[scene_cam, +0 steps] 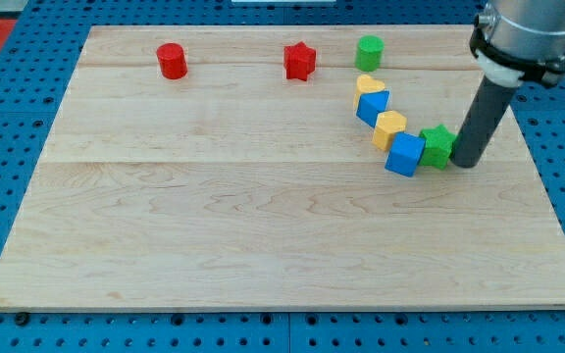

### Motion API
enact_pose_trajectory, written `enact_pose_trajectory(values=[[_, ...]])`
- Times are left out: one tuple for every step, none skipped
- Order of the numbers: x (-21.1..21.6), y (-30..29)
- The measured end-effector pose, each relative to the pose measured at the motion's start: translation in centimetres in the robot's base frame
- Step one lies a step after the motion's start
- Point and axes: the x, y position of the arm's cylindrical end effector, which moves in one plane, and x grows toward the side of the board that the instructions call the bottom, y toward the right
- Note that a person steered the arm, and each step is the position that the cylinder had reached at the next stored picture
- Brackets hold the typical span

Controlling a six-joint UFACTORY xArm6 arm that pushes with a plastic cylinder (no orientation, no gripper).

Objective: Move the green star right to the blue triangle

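Observation:
The green star (438, 146) lies at the board's right, touching the right side of a blue cube-like block (404, 154). A second blue block (372, 105), which may be the triangle, lies up and to the left, between a yellow heart (369, 85) and a yellow hexagon-like block (390, 128). These blocks form a curved chain. My tip (466, 163) stands just right of the green star, touching it or nearly so.
A green cylinder (369, 52), a red star (300, 61) and a red cylinder (172, 61) stand along the board's top. The wooden board (214, 226) lies on a blue pegboard, with its right edge near my tip.

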Motion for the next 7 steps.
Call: enact_pose_trajectory(values=[[-2.9, 1.4], [-1.0, 6.3], [3.4, 4.9], [5.9, 1.8], [5.6, -0.9], [2.2, -0.9], [0.0, -1.5]])
